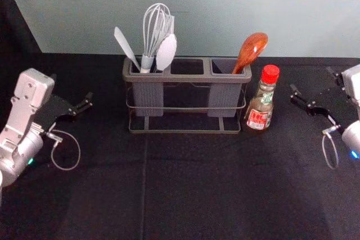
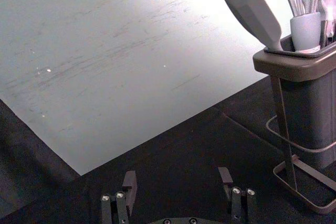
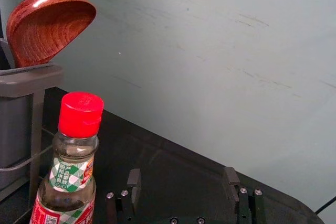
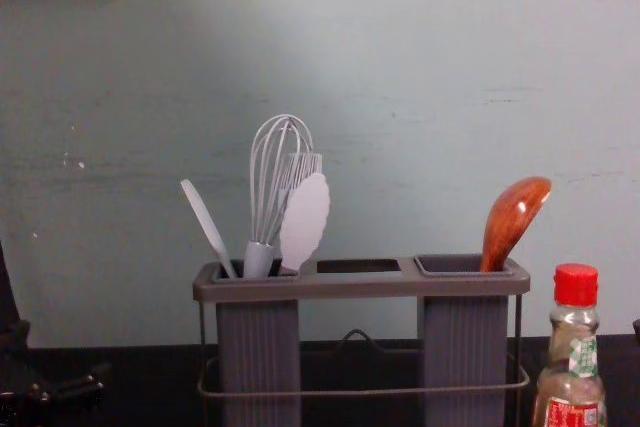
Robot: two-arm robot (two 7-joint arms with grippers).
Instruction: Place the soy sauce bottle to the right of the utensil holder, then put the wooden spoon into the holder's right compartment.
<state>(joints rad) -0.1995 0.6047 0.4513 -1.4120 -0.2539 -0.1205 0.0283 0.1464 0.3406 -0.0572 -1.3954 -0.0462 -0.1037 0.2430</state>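
Nearest the camera, we see the left gripper (image 1: 71, 89) at the left edge of the head view, dark and angular on its smooth silvery mount, with a thin cable looping beside it. The right gripper (image 1: 312, 80) is at the right edge, similarly built. Across the middle, the utensil holder (image 1: 187, 77) has a rounded, matt grey-brown rim, a slim wire frame and two vertically ribbed cups. In its right compartment we find the wooden spoon (image 1: 253, 46), bowl up and leaning to the right, its reddish-brown grain glossy. The left compartment holds a flat-bladed spatula (image 1: 125, 46), a looped whisk (image 1: 147, 63) and a pale scallop-edged utensil (image 1: 166, 52). The soy sauce bottle (image 1: 259, 117) stands upright just right of the holder, clear-walled, with a ridged red cap and red, green and white labels. Black cloth (image 1: 197, 195) spreads below, with a soft crease at lower centre; the scuffed grey-green wall (image 1: 225, 15) rises behind. We see both grippers' jaws standing wide apart, holding nothing and touching nothing.
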